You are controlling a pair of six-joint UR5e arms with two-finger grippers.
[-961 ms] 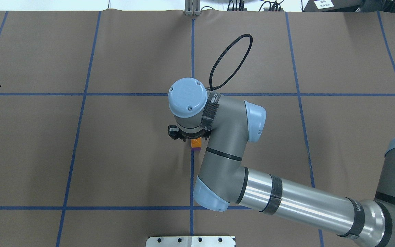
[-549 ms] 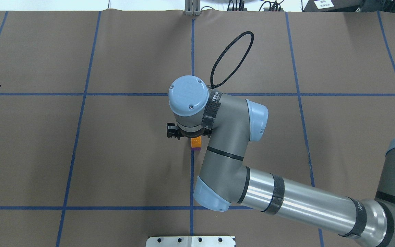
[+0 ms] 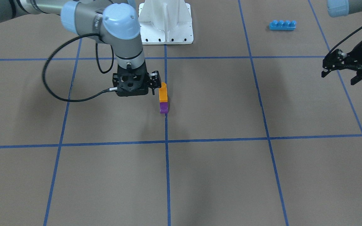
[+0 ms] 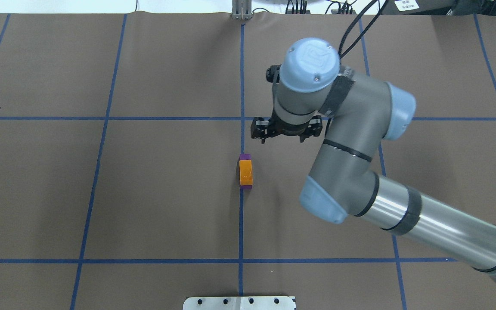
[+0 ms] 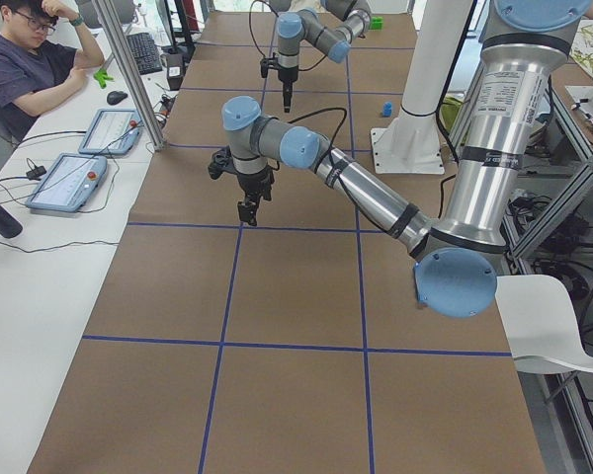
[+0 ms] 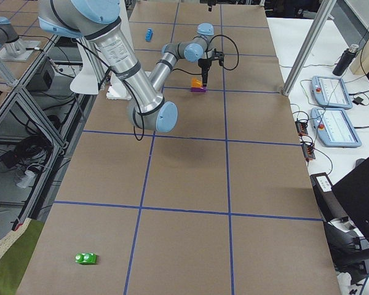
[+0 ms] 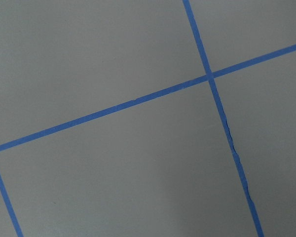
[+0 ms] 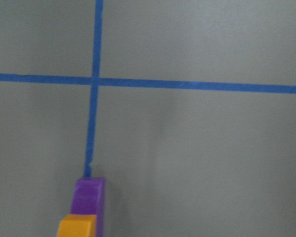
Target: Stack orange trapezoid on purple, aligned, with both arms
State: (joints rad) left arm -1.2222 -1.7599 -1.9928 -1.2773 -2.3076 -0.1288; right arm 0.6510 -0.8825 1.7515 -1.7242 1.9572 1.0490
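Observation:
The orange trapezoid (image 4: 246, 172) sits on top of the purple block (image 4: 245, 156), on a blue tape line at mid-table. The stack also shows in the front view, orange (image 3: 163, 93) over purple (image 3: 164, 108), and at the bottom of the right wrist view (image 8: 90, 195). My right gripper (image 4: 285, 130) is open and empty. It hangs raised, just beyond and to the right of the stack, clear of it. My left gripper (image 3: 339, 78) is open and empty, far off on the robot's left side of the table.
A long blue four-stud brick (image 3: 282, 25) lies near the robot's base on its left side. The white base plate (image 3: 165, 22) stands on the robot's side of the stack. A green block (image 6: 86, 259) lies far off at the table's right end. The left wrist view shows only bare mat and tape lines.
My right arm has lifted and swung away from over the stack, toward the far right. The orange trapezoid stays on the purple block. The left arm has not moved.

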